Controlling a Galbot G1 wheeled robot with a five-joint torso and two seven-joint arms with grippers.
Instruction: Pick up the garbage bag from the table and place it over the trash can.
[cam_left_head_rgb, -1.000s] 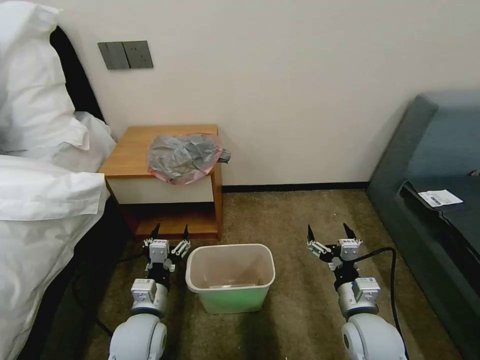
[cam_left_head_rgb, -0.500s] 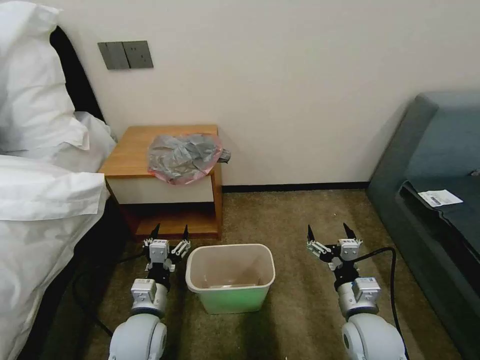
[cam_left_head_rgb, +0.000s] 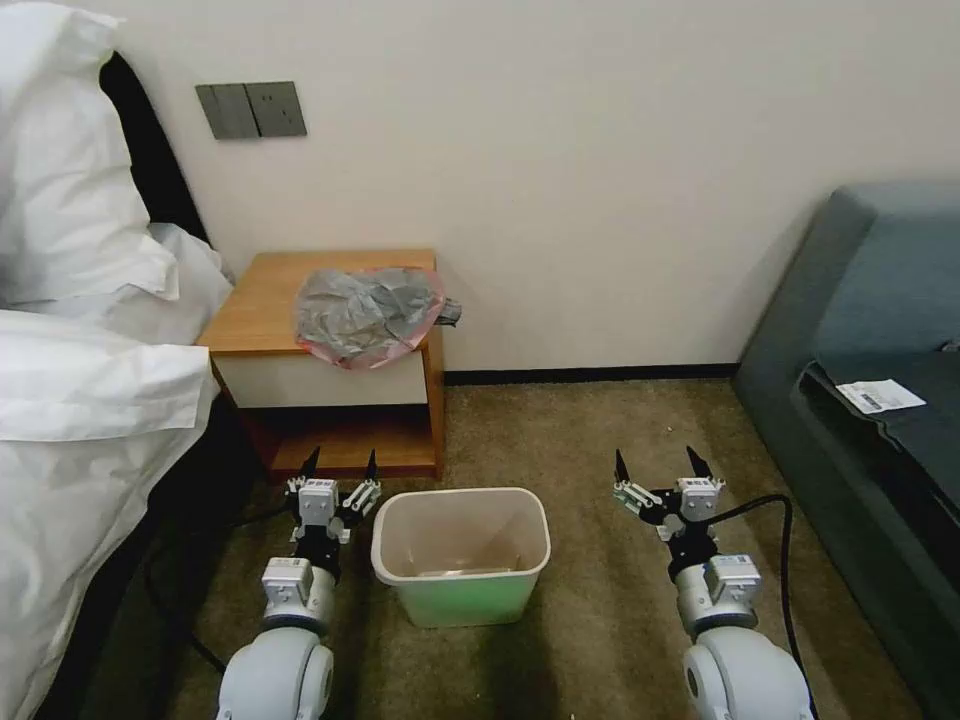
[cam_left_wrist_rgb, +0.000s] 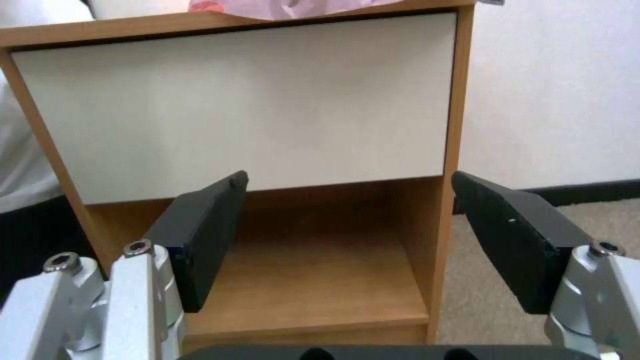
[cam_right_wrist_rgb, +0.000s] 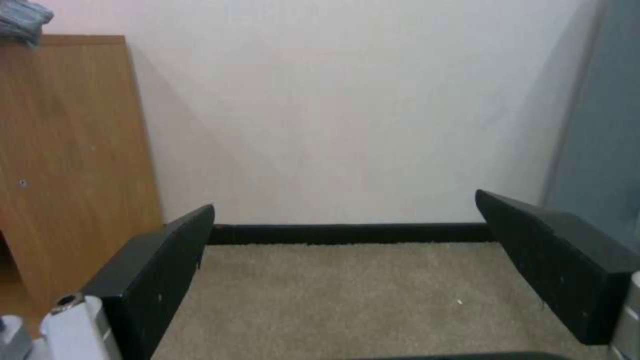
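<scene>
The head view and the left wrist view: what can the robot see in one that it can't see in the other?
The head view alone has the trash can on the carpet, the sofa, and the right gripper, open. The left wrist view alone gives a close look at the table's lower shelf between the left gripper's open fingers. Both share the table, its white drawer front and the garbage bag lying on top.

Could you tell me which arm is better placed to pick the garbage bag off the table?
Probably the left. The left gripper hangs open in front of the table, below the garbage bag; the right gripper, open too, faces bare wall.
</scene>
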